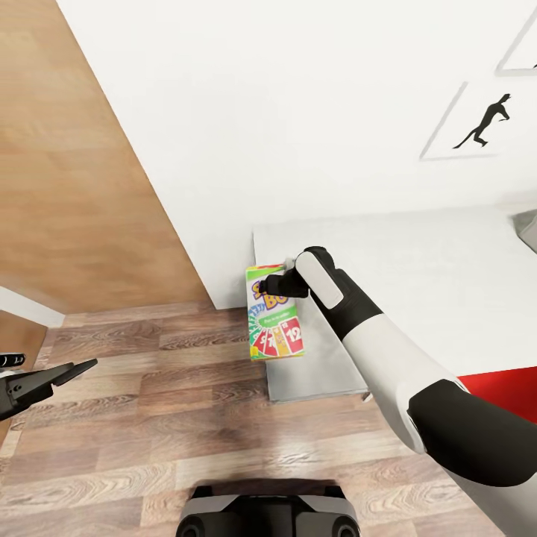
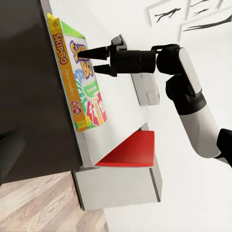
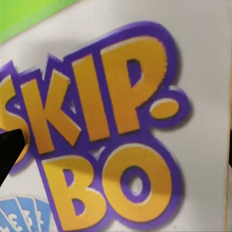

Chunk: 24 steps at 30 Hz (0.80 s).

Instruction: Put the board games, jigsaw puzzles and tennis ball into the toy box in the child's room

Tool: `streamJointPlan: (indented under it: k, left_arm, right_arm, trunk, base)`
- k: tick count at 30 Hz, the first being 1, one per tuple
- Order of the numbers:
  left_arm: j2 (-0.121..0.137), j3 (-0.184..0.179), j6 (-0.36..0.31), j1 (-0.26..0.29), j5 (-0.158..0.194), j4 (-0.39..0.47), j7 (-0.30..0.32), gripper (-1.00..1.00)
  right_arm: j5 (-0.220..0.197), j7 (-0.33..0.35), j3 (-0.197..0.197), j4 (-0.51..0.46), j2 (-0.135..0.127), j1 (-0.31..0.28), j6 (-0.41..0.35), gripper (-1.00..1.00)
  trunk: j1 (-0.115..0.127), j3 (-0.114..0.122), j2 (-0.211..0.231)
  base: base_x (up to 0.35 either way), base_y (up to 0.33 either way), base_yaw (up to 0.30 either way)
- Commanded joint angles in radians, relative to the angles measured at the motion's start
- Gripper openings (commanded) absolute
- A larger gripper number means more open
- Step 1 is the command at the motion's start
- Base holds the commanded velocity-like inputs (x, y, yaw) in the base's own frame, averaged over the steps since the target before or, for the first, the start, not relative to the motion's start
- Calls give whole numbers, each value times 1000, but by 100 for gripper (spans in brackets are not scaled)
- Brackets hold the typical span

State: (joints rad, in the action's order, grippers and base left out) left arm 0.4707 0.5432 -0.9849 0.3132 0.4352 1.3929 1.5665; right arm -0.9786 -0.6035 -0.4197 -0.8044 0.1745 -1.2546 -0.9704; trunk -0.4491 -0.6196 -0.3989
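The yellow-green-red "Skip-Bo" board game (image 1: 274,313) lies flat at the near left corner of the pale grey table (image 1: 418,276), its long side along the table's edge. My right gripper (image 1: 270,285) hovers open just over the box's lettered face (image 2: 82,77), with both fingertips (image 2: 88,50) pointing at it. Up close, the purple-and-orange lettering (image 3: 111,125) fills the right wrist view, with a dark fingertip (image 3: 9,150) at the side. My left gripper (image 1: 74,368) hangs open and empty over the floor, far left of the table. A corner of the pale grey toy box (image 1: 528,227) shows farther along the table.
A white wall with a black baseball-player print (image 1: 488,123) rises behind the table. The red chair seat (image 1: 500,388) sits beside my right arm. Wood-plank floor (image 1: 149,403) spreads to the left, with a brown panel (image 1: 74,149) beyond. My base (image 1: 268,514) is just below.
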Motion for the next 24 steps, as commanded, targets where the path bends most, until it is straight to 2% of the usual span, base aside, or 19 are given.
streamJointPlan:
  k: [1, 24]
  left_arm:
    - [0, 0, -11, 1, -1, 0, 4, 100]
    - [0, 0, -11, 1, 0, 0, 4, 100]
  right_arm:
    - [-20, -9, -2, 17, 0, 0, 1, 100]
    - [-20, -9, 1, 18, 0, 0, -3, 100]
  trunk:
    - [-1, -2, -1]
    - [-1, -2, -1]
  base:
    - [0, 123, 0]
    - [0, 41, 0]
